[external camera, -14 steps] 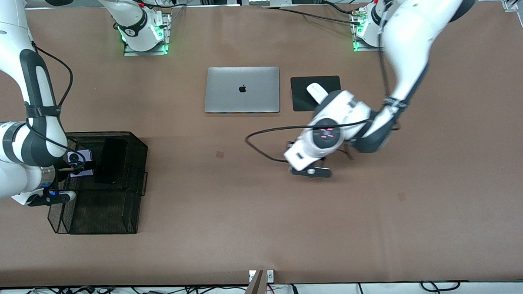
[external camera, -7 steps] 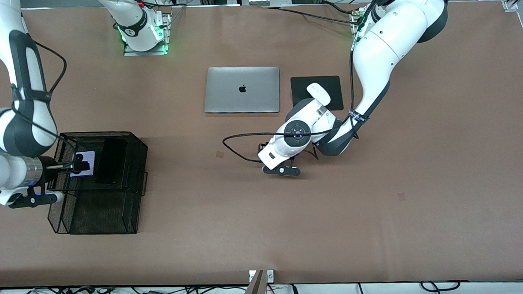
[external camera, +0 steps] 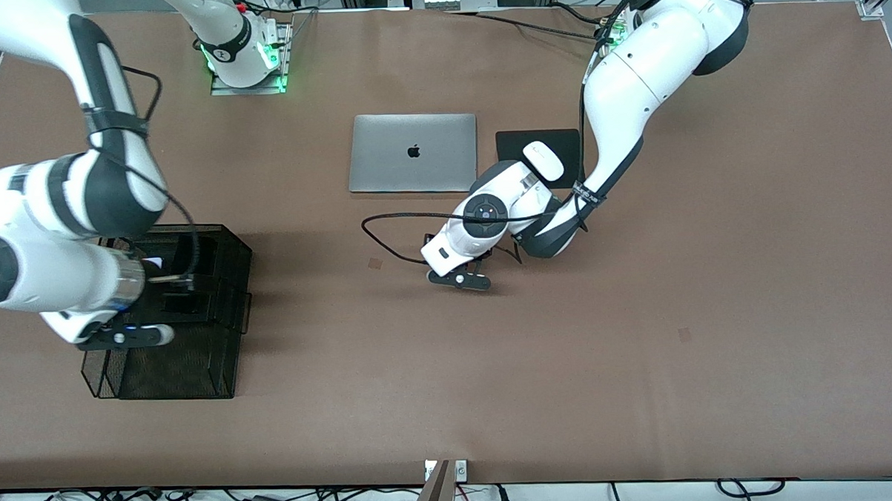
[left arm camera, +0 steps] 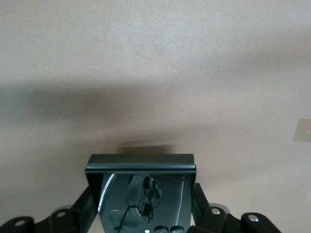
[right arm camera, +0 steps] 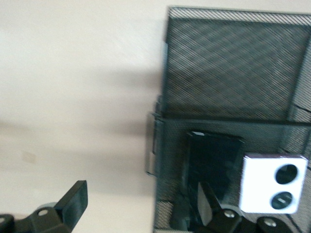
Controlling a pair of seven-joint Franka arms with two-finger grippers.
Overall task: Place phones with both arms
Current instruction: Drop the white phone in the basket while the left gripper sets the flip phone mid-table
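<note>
My left gripper (external camera: 467, 269) is over the middle of the table, opening around the small black flip phone (left arm camera: 141, 167), which sits between its fingers (left arm camera: 90, 199) in the left wrist view; in the front view the hand hides that phone. My right gripper (external camera: 174, 278) hangs open and empty over the black mesh basket (external camera: 168, 368), and its spread fingertips (right arm camera: 77, 191) show in the right wrist view. The long black slab phone (right arm camera: 214, 160) and the lilac-white flip phone (right arm camera: 272, 183) lie side by side in the basket's compartment farther from the front camera. From the front, only a sliver of the lilac phone (external camera: 152, 262) shows.
The silver laptop (external camera: 413, 153) lies closed farther from the front camera than my left hand. Beside it a white mouse (external camera: 544, 160) sits on a black pad (external camera: 514, 170). A black cable loop (external camera: 375, 231) trails from the left wrist. The basket's nearer compartment (right arm camera: 228, 63) holds nothing.
My left gripper has carried the black flip phone toward the right arm's end of the table. My right hand has swung over the basket and now covers most of the lilac phone.
</note>
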